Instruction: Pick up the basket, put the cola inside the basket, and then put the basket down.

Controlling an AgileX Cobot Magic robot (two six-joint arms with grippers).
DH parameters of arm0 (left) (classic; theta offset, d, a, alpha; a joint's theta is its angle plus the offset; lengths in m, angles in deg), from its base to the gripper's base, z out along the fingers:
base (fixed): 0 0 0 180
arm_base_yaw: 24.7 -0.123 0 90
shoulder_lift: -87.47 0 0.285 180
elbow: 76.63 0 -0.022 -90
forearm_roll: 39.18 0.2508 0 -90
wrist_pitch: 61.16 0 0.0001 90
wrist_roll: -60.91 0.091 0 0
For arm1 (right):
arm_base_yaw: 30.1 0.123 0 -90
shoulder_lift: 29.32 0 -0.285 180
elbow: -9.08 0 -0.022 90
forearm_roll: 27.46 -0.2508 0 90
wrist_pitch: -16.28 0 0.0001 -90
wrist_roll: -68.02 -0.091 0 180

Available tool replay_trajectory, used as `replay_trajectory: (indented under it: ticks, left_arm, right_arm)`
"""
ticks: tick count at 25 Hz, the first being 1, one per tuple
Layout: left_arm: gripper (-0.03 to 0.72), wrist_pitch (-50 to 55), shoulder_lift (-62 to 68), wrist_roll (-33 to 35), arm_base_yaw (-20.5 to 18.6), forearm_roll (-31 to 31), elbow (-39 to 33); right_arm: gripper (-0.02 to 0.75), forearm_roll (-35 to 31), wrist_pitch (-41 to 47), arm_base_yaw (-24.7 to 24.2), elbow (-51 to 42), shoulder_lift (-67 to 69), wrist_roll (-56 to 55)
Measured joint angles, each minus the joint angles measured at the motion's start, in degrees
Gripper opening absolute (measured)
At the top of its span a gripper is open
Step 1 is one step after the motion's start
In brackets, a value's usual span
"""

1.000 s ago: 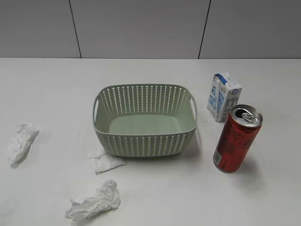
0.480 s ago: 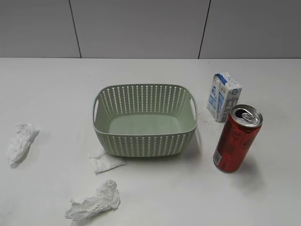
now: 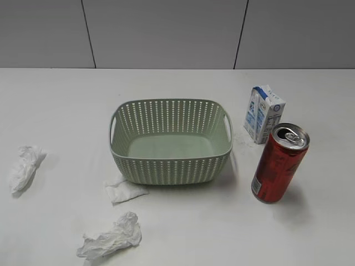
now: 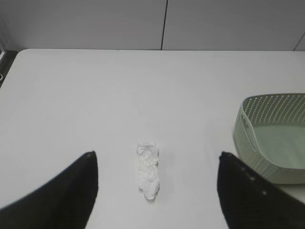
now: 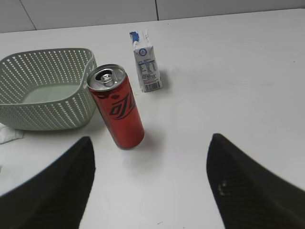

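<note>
The pale green basket point(image 3: 171, 141) stands empty on the white table in the middle of the exterior view; it also shows in the left wrist view point(image 4: 271, 138) and the right wrist view point(image 5: 45, 88). The red cola can point(image 3: 279, 162) stands upright to its right, apart from it, also in the right wrist view point(image 5: 116, 106). My left gripper point(image 4: 156, 157) is open and empty above a crumpled tissue, left of the basket. My right gripper point(image 5: 150, 143) is open and empty, in front of the can. Neither gripper shows in the exterior view.
A blue-and-white carton point(image 3: 263, 114) stands behind the can. Crumpled white tissues lie at the far left point(image 3: 25, 168), by the basket's front left corner point(image 3: 125, 190) and at the front point(image 3: 111, 237). A grey wall point(image 3: 166, 33) backs the table.
</note>
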Motion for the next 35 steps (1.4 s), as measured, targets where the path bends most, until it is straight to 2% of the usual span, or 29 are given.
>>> replay_trajectory:
  ticks: [6, 11, 19, 29, 35]
  left_arm:
    - [0.589, -0.18, 12.84, 3.42, 2.48, -3.74, 5.37]
    - [0.589, -0.03, 25.47, 3.64, 5.94, -4.93, 8.96]
    - [0.589, -0.04, 45.43, 3.66, 10.17, -7.30, 17.23]
    - [0.589, 3.65, 66.37, 3.26, 11.27, -15.21, 29.22]
    - [0.587, 4.62, 74.66, -0.95, 13.53, -15.39, 35.03]
  right_arm:
    - [0.552, 0.00, -2.82, 0.00, 0.00, 0.00, 0.00]
    - [0.552, 0.00, -6.85, 0.00, 0.00, 0.00, 0.00]
    - [0.552, 0.00, -8.29, 0.00, 0.00, 0.00, 0.00]
    - [0.552, 0.00, -8.49, 0.00, 0.00, 0.00, 0.00]
    - [0.552, 0.20, -6.67, 0.00, 0.00, 0.00, 0.00]
